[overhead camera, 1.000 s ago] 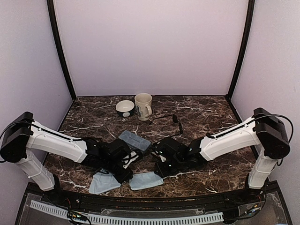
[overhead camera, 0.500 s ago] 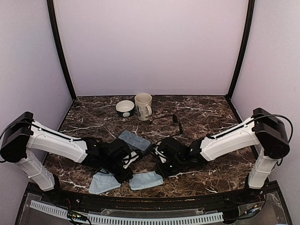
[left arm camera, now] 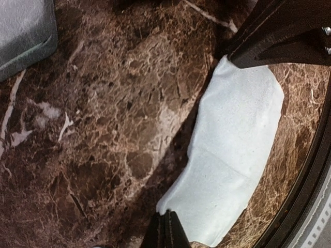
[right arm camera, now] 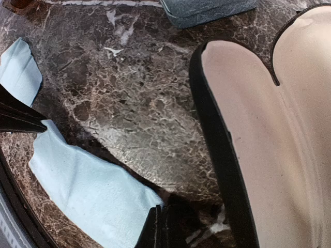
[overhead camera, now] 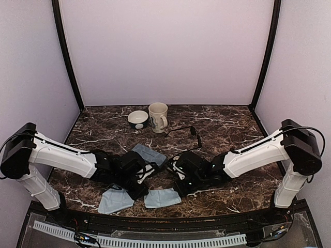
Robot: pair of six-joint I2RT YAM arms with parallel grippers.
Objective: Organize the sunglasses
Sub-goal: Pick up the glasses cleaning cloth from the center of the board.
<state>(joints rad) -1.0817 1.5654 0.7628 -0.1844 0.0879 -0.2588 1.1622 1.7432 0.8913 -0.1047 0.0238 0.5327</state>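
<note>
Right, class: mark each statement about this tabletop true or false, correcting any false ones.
The mug stands beside the bowl. True.
The wire-framed sunglasses sit inside the mug. False: they lie on the table, to its right.
Both grippers are wide open. False: the left gripper and right gripper are shut.
The open black case has a pale lining. True.
Two pale blue cloths lie near the front edge. True.
</note>
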